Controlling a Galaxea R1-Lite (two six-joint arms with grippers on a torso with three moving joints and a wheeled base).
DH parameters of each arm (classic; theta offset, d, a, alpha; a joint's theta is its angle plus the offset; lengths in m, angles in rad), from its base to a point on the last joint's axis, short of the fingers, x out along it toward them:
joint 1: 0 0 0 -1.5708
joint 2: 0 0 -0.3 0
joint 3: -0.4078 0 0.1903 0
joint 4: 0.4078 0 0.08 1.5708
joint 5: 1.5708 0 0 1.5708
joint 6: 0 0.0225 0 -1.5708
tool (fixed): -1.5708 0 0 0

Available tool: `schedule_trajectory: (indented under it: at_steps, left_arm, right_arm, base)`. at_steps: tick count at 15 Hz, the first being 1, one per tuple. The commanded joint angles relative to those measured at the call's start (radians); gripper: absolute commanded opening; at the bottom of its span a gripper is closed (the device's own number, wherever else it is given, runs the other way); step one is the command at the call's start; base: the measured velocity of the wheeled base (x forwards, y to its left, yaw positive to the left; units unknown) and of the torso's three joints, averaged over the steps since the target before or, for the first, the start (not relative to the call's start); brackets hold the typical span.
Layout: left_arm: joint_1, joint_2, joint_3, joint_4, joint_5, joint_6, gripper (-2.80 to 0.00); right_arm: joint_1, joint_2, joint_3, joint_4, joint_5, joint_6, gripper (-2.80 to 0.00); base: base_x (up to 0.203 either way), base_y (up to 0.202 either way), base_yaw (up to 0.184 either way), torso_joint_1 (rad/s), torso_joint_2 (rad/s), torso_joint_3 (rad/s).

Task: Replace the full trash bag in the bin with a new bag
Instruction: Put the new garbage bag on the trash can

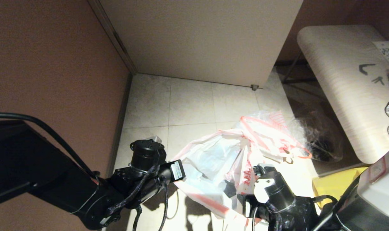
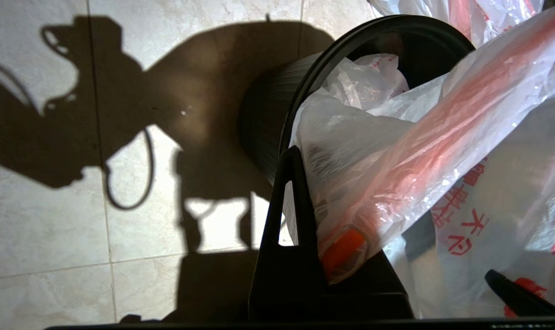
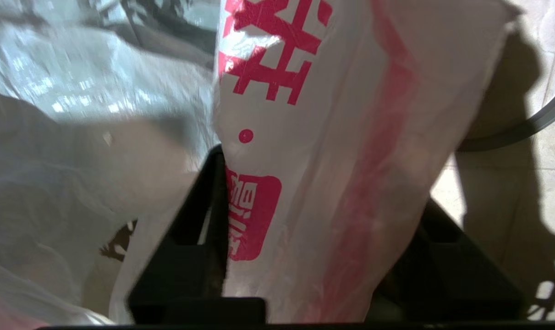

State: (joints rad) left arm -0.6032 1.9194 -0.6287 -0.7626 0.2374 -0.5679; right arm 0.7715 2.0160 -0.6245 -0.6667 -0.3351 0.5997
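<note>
The new bag [image 1: 210,163], thin white plastic with a red edge strip, hangs spread between my two grippers low in the head view. My left gripper [image 2: 307,158] is shut on its edge beside the bin [image 2: 263,123], whose hoop rim [image 2: 332,50] shows part of the bag inside. My right gripper [image 3: 323,178] stands open, a printed fold of the bag running between its fingers [image 3: 208,206]. The bin's grey hoop [image 3: 534,123] shows beyond it. The full trash bag [image 1: 268,131], with red drawstring loops, lies on the floor behind. In the head view the bin is hidden under the new bag.
A clear crinkly bag with dark contents [image 1: 316,138] lies right of the full bag, under a pale table [image 1: 342,80]. A yellow bag [image 1: 335,183] sits by my right arm. A brown wall [image 1: 53,64] runs along the left, a door [image 1: 200,38] stands ahead.
</note>
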Motion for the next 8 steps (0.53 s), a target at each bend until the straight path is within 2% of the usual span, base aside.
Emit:
schedule_trajectory:
  at_steps: [1,4,6,8]
  left_arm:
    - [-0.001,0.005,0.004,-0.004,0.002,-0.002,-2.80]
    - [-0.019,0.041,0.022,-0.006,0.002,0.002,-2.80]
    - [-0.046,0.099,0.034,-0.009,0.003,0.037,-2.80]
    - [-0.090,0.112,0.050,-0.010,0.005,0.054,-2.80]
  right_arm:
    - [-0.003,0.013,0.006,-0.006,-0.003,-0.004,-2.80]
    - [-0.011,0.047,0.056,-0.001,-0.004,-0.016,-2.80]
    - [-0.018,0.105,0.071,-0.001,-0.031,-0.035,-2.80]
    - [-0.036,0.101,0.099,0.008,-0.040,-0.101,-2.80]
  base:
    - [0.000,0.000,0.000,0.000,0.00,0.000]
    - [0.000,0.000,0.000,0.000,0.00,0.000]
    - [0.000,0.000,0.000,0.000,0.00,0.000]
    - [0.000,0.000,0.000,0.000,0.00,0.000]
